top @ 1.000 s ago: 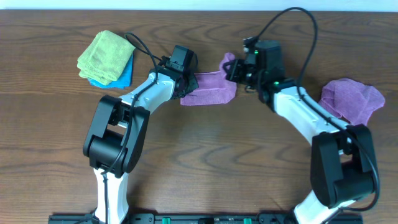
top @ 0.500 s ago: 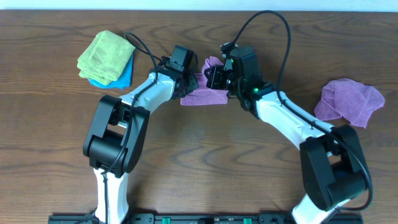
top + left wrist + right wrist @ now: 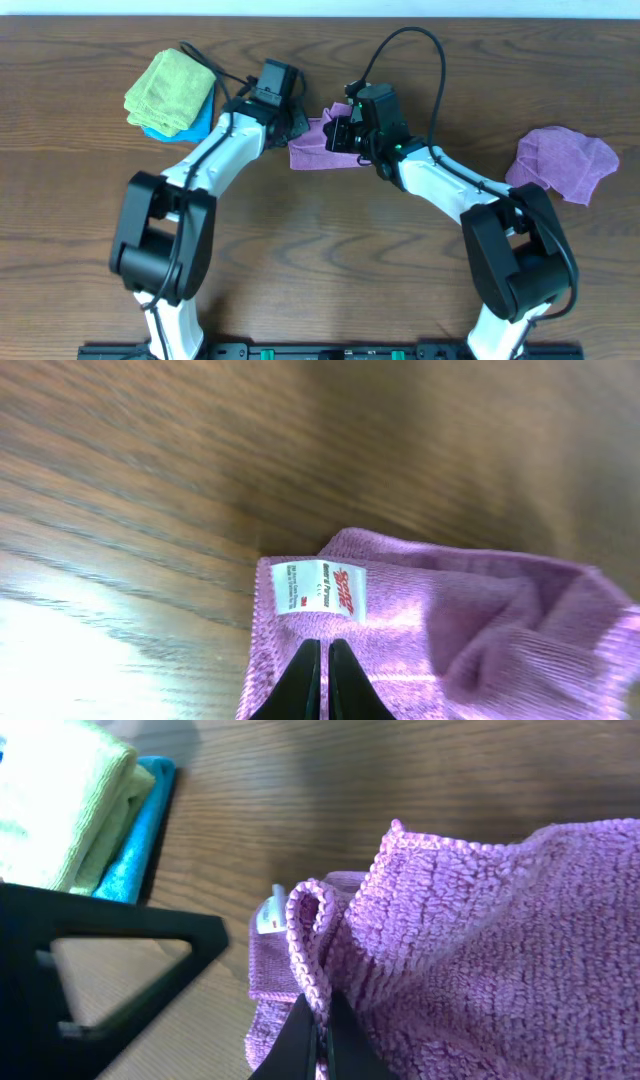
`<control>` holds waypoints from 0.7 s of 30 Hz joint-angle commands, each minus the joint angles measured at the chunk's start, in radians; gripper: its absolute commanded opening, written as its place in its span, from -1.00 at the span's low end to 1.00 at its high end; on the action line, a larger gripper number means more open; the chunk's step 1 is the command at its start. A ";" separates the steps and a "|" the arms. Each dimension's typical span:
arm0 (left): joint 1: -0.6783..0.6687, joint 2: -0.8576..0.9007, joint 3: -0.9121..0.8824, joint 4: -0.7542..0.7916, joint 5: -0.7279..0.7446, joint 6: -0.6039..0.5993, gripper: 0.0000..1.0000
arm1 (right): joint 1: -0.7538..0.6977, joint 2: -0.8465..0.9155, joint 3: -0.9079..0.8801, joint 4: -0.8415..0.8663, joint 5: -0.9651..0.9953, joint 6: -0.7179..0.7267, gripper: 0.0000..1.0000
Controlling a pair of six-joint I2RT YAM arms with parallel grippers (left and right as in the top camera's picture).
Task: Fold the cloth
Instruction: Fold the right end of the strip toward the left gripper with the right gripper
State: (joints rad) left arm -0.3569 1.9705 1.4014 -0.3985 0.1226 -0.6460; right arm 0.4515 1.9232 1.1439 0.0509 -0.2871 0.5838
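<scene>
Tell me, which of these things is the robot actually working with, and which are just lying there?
In use: the cloth, pinched by right gripper.
Lying about: other purple cloth, green cloth, blue cloth.

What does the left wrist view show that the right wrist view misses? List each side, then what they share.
Left wrist only: the printed face of the small white tag, lying flat at the edge of the purple microfibre washcloth.
Right wrist only: the folded lime-green cloth stacked on a blue cloth, and a raised, curled fold of the washcloth's hem.
Both: the washcloth on the brown wooden table, under the shut left gripper in one view and pinched at its edge by the right gripper in the other.
</scene>
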 commanded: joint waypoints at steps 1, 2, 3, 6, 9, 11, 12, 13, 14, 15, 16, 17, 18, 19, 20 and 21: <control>0.023 -0.050 0.010 -0.021 -0.023 0.038 -0.88 | 0.027 0.008 0.018 0.015 0.007 -0.040 -0.97; 0.030 -0.060 0.010 -0.028 -0.023 0.041 -0.88 | 0.034 0.008 0.018 0.020 0.011 -0.040 -0.97; 0.037 -0.068 0.010 -0.035 -0.023 0.040 -0.88 | 0.039 0.009 0.018 0.022 0.017 -0.041 -0.98; 0.053 -0.082 0.010 -0.057 -0.022 0.040 -0.88 | 0.050 0.012 0.018 0.022 0.029 -0.043 -0.97; 0.065 -0.090 0.010 -0.071 -0.022 0.040 -0.88 | 0.056 0.020 0.021 0.027 0.028 -0.043 -0.97; 0.069 -0.091 0.010 -0.076 -0.022 0.040 -0.88 | 0.059 0.026 0.021 0.035 0.029 -0.043 -0.98; 0.069 -0.091 0.010 -0.077 -0.022 0.040 -0.88 | 0.061 0.027 0.021 0.036 0.029 -0.043 -0.97; 0.069 -0.092 0.010 -0.078 -0.022 0.040 -0.88 | 0.061 0.029 0.021 0.040 0.029 -0.043 -0.98; 0.069 -0.092 0.010 -0.078 -0.022 0.040 -0.88 | 0.061 0.030 0.021 0.045 0.029 -0.042 -0.97; 0.069 -0.092 0.010 -0.078 -0.022 0.040 -0.88 | 0.062 0.032 0.022 0.049 0.029 -0.042 -0.97; 0.069 -0.092 0.010 -0.078 -0.022 0.040 -0.88 | 0.062 0.036 0.023 0.052 0.029 -0.042 -0.97; 0.069 -0.092 0.010 -0.078 -0.022 0.040 -0.88 | 0.063 0.042 0.028 0.051 0.029 -0.042 -0.97; 0.069 -0.092 0.010 -0.078 -0.022 0.040 -0.88 | 0.063 0.051 0.035 0.051 0.029 -0.042 -0.97; 0.069 -0.092 0.010 -0.078 -0.022 0.040 -0.88 | 0.064 0.063 0.046 0.050 0.029 -0.042 -0.97; 0.069 -0.093 0.010 -0.079 -0.022 0.040 -0.88 | 0.065 0.073 0.053 0.050 0.029 -0.042 -0.98; 0.069 -0.093 0.010 -0.080 -0.022 0.040 -0.88 | 0.068 0.077 0.063 0.050 0.028 -0.042 -0.98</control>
State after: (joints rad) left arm -0.2916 1.9041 1.4014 -0.4706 0.1192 -0.6235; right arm 0.5037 1.9720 1.1706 0.0990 -0.2680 0.5583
